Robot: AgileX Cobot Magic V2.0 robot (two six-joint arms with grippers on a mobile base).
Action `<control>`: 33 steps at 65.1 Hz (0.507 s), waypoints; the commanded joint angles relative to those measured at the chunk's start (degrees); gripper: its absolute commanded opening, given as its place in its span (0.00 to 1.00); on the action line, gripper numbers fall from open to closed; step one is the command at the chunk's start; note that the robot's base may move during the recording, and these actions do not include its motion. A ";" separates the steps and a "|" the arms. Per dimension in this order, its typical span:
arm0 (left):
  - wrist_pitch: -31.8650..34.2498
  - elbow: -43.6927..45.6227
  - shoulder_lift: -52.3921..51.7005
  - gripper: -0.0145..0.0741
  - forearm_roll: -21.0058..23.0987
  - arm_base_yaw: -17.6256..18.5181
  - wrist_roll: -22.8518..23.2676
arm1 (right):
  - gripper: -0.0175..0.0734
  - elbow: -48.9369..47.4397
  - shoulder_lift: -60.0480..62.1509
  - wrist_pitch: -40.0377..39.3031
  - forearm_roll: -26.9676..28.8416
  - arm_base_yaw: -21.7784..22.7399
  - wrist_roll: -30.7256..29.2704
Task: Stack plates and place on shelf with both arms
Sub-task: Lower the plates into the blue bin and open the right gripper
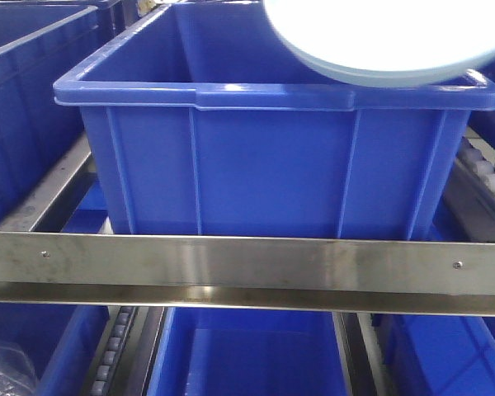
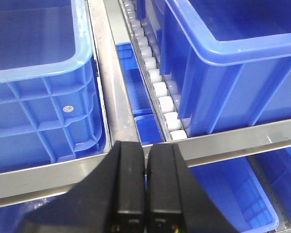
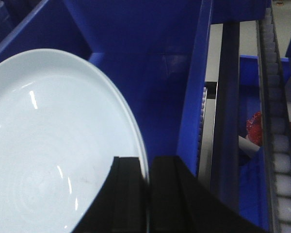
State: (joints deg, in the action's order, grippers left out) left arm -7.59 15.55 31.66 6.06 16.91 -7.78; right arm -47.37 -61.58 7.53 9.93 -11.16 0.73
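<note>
Carrying a plate (image 3: 53,145), my right gripper (image 3: 148,194) pinches its rim above the bin (image 1: 264,165); left gripper (image 2: 145,189) closed, empty (placing remains; stacking unclear).

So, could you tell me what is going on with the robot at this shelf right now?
The right gripper is clamped on the rim of a pale blue round glossy plate, holding it over the open blue plastic bin on the metal roller shelf. Whether a second plate sits under it cannot be told. The left gripper is shut and empty, hanging in front of the shelf rail between two bins.
</note>
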 commanded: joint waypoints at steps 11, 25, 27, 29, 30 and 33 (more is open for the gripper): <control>4.81 1.74 0.28 0.28 0.11 -0.05 0.13 | 0.25 -16.90 -16.06 -6.96 2.94 0.23 -0.15; 4.81 1.74 0.28 0.28 0.11 -0.05 0.13 | 0.44 -26.53 -25.59 -6.96 3.93 -0.36 -0.15; 4.81 1.74 0.28 0.28 0.11 -0.05 0.13 | 0.53 -27.38 -26.35 -6.96 3.93 -0.36 -0.15; 4.81 1.74 0.28 0.28 0.11 -0.05 0.13 | 0.60 -28.22 -26.94 -6.96 3.93 -0.36 -0.15; 4.81 1.74 0.28 0.28 0.11 -0.05 0.13 | 0.64 -28.45 -27.17 -6.96 3.93 -0.36 -0.15; 4.81 1.74 0.28 0.28 0.11 -0.05 0.13 | 0.73 -28.88 -27.56 -7.18 3.93 -0.36 -0.15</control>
State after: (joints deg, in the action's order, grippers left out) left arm -7.59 15.55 31.66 6.06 16.91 -7.78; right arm -72.84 -90.86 6.00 13.50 -11.63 0.73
